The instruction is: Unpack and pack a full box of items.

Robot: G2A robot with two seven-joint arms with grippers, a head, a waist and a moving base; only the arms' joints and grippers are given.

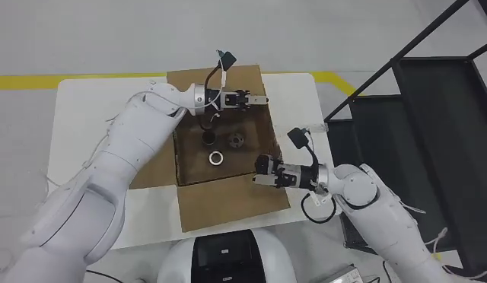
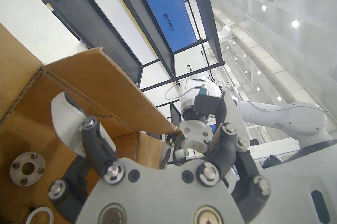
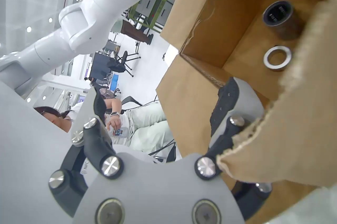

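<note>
An open cardboard box (image 1: 228,203) stands on the white table (image 1: 84,131) with its flaps spread. Inside lie a dark cylinder (image 1: 207,138), a metal flange (image 1: 236,140) and a metal ring (image 1: 216,158). My left gripper (image 1: 255,99) is open at the box's far edge; its wrist view has a box wall running between its fingers (image 2: 65,114), with the flange (image 2: 27,169) and ring (image 2: 39,214) below. My right gripper (image 1: 262,170) is open at the near right corner. Its fingers (image 3: 231,98) straddle the cardboard there, beside the cylinder (image 3: 279,15) and ring (image 3: 277,58).
A black metal rack (image 1: 426,108) stands just right of the table. The box flaps are folded outward from the rim at the far and near sides. A yellow floor line (image 1: 76,79) runs behind the table.
</note>
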